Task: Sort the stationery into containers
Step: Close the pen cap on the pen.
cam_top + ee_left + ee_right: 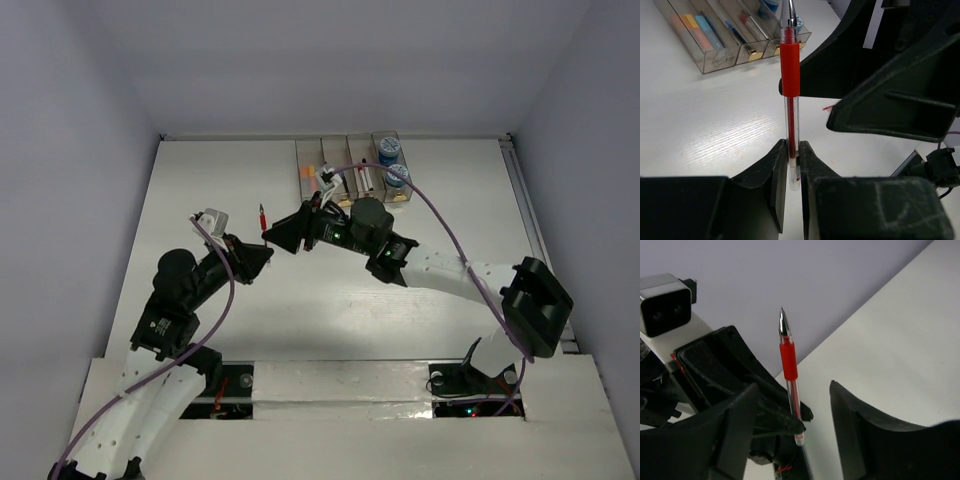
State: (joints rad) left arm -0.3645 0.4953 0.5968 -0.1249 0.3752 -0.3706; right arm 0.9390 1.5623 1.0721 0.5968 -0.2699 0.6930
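left gripper: fingers pinching the clear lower barrel of the red-gripped, clear-bodied gel pen, metal tip pointing away | right gripper: fingers spread either side of the pen, seemingly not touching it | row of translucent grey-brown bins: well apart on the white table

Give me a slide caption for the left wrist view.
Left gripper clamps the red pen by its back end, partly filled containers beyond.

red pen, grey bins, white table
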